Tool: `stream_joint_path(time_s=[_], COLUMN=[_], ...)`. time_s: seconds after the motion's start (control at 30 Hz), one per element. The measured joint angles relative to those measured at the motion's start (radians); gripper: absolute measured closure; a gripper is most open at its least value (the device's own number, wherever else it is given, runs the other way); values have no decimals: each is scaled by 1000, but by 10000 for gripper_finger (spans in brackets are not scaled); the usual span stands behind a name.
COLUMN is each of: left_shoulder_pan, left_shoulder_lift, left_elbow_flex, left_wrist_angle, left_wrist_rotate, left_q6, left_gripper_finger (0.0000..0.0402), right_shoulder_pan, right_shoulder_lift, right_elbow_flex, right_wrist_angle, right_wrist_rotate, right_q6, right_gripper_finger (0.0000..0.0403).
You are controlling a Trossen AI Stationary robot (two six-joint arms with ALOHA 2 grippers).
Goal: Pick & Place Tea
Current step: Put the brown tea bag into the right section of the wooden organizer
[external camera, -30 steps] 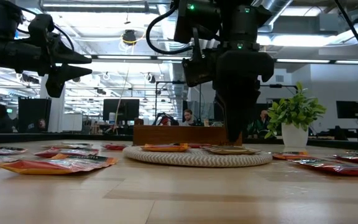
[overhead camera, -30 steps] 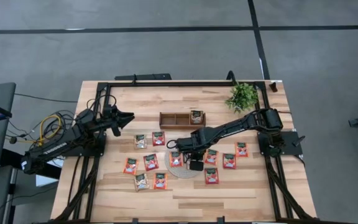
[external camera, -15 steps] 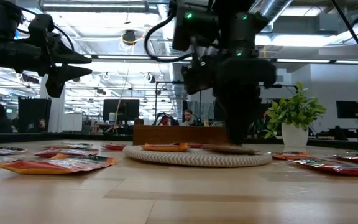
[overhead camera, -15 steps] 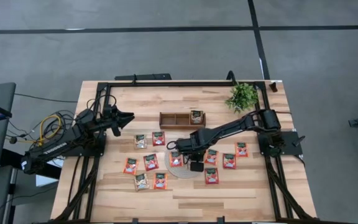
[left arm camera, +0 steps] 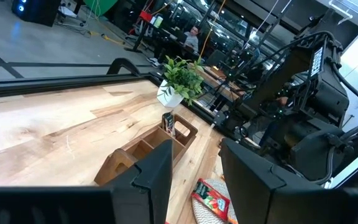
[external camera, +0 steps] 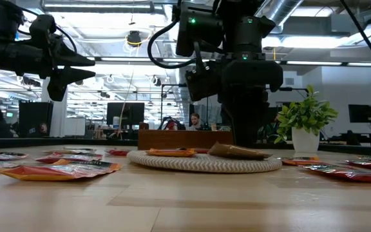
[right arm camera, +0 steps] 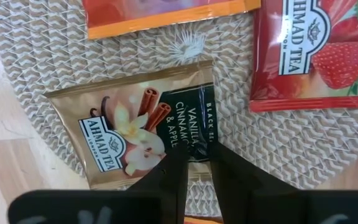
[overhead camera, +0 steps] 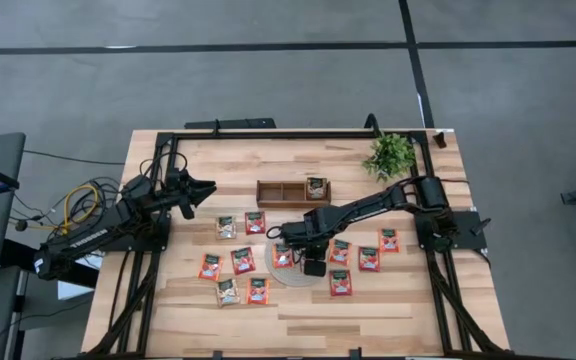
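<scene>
At frame centre, we find the right gripper (right arm camera: pixel 194 163) pinching a pale sachet (right arm camera: pixel 138 129) on the mat (right arm camera: pixel 36 56); left gripper (overhead camera: pixel 206 188) jaws open, upper left.

Room: open workshop hall with grey floor.
Grey floor (overhead camera: pixel 268 80) crossed by dark lines; wood table (overhead camera: pixel 298 320) in black frame; potted plant (external camera: pixel 304 122) at far edge; ceiling strip lights (external camera: pixel 140 59); monitors (external camera: pixel 126 114) and seated people (external camera: pixel 195 121) behind.
</scene>
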Motion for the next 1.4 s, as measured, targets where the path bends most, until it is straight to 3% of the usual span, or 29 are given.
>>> stream_joint_path(time_s=[0.43, 0.87, 1.23, 1.4], left_shoulder_pan=[0, 0, 0, 0], left_shoulder_lift=[0, 0, 0, 0], left_elbow_flex=[0, 0, 0, 0], left_wrist_angle=[0, 0, 0, 0], left_wrist_rotate=[0, 0, 0, 0], left_q6=[1, 2, 2, 1], left_gripper_finger=[273, 273, 273, 273], right_shoulder_pan=[-18, -17, -16, -19], right_shoulder_lift=[-11, -2, -3, -5], right_elbow_flex=[-2, 60, 286, 427], right_wrist_angle=[5, -66, -406, -608], right_wrist_rotate=[-7, -1, 36, 194], right_q6=[-7, -8, -35, -44], right_gripper_finger=[393, 403, 403, 403])
